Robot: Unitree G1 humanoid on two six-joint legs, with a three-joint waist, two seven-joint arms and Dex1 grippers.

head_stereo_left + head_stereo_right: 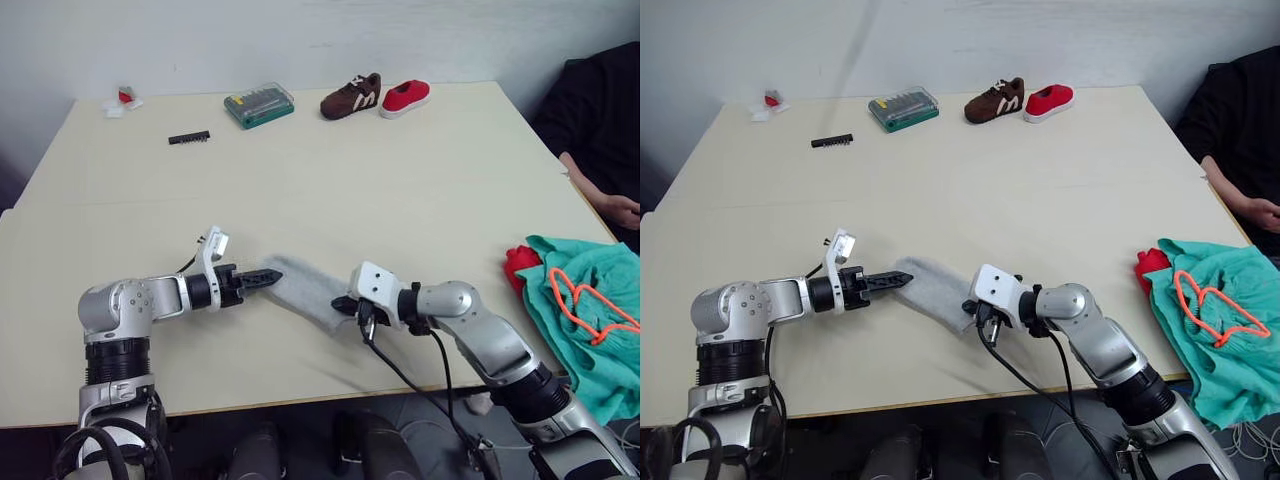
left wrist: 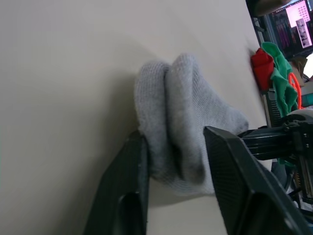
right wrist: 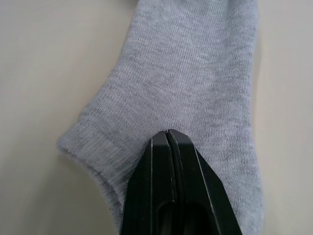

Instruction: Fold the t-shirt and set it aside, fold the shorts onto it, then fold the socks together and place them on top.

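Scene: a pale table (image 1: 300, 180), with me working at its near edge.
Socks: the 2 grey socks (image 1: 305, 288) lie stacked flat between my 2 grippers, near the front of the table.
My left gripper: my left gripper (image 1: 262, 276) is at one end of the socks; its 2 fingers (image 2: 124, 196) stand partly apart with the rounded end of the socks between them, touching but not squeezed flat.
My right gripper: my right gripper (image 1: 350, 306) is at the other end, fingers pressed fully together on the ribbed cuff edge of the socks.
Shorts and t-shirt: the teal shorts (image 1: 585, 320) with their orange drawstring (image 1: 585, 300) lie at the right edge of the table, on top of the red t-shirt (image 1: 520, 265), which peeks out beside them.
Step, as I judge it: folding the socks together.
Doing it well: I should close my left fingers through both layers, lift both ends level, bring one end over the other, and keep the edges lined up.
Also here: 2 shoes (image 1: 375, 97), a green case (image 1: 259, 105) and a person's hand (image 1: 615, 208).
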